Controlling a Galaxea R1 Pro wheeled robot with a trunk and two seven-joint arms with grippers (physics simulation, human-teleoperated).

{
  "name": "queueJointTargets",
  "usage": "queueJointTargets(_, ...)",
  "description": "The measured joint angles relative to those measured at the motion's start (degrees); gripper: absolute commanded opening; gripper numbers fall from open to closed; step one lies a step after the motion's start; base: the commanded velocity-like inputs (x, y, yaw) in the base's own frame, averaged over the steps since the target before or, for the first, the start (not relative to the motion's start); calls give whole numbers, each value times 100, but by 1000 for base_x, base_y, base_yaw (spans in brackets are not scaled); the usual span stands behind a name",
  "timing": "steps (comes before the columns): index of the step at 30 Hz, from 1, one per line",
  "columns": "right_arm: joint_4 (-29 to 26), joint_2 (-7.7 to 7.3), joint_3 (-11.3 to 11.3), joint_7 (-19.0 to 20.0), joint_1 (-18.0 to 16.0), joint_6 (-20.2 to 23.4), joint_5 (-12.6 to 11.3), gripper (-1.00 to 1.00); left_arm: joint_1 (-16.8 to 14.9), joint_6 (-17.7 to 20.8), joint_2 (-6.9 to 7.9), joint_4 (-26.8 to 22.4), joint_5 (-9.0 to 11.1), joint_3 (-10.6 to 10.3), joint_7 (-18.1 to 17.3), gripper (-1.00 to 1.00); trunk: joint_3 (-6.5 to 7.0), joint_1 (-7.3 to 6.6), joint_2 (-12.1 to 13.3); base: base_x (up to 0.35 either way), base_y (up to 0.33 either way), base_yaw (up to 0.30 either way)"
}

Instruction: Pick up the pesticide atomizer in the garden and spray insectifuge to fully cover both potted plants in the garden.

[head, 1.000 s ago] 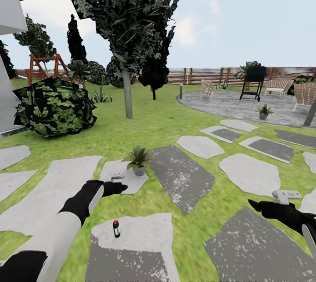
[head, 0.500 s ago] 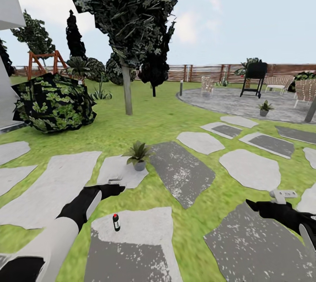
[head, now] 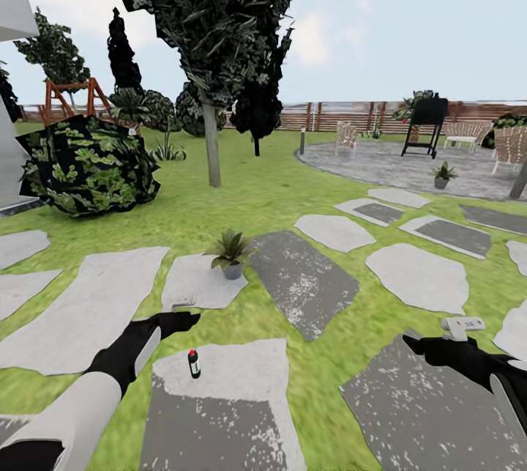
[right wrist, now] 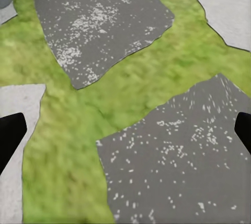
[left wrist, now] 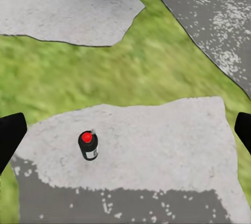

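pesticide atomizer (head: 193, 363) upright near left edge of a grey stepping stone (head: 241, 383), red nozzle up. left gripper (left wrist: 125, 130) spread wide above it, holding nothing. near potted plant (head: 231, 254) on next stone's corner. right gripper (right wrist: 125, 130) released over lawn (head: 278, 207).

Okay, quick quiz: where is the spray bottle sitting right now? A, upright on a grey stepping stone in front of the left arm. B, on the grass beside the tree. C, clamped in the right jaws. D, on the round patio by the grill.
A: the pesticide atomizer stands upright on a stepping stone just ahead of the left gripper, whose jaws are open and apart from it; the left wrist view shows the same bottle on bare stone.
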Motion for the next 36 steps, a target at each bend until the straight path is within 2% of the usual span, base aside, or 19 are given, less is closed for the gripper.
queueJointTargets(9,0,0,1,-6,-5,0,-5,100,113,-340,135,5,45,25,5,100,-18,0,0,0,0,0)
queueJointTargets(10,0,0,2,-10,-6,0,-6,100,134,-373,147,5,48,43,6,100,-21,0,0,0,0,0)
queueJointTargets(11,0,0,6,-15,-6,0,-8,100,192,-472,175,5,48,162,14,100,-27,0,0,0,0,0)
queueJointTargets(14,0,0,8,-12,-7,0,-8,100,235,-549,195,5,50,350,22,100,-109,27,-42,0,0,0)
queueJointTargets(19,0,0,9,-9,-6,0,-9,100,260,-610,197,5,44,472,20,100,-260,40,-49,0,0,0)
queueJointTargets(24,0,0,9,-9,-4,0,-9,100,293,-801,211,5,41,512,28,100,-413,53,-56,0,0,0)
queueJointTargets(36,0,0,9,-9,1,0,-9,100,326,-925,267,5,50,513,31,100,-782,84,-72,0,0,0)
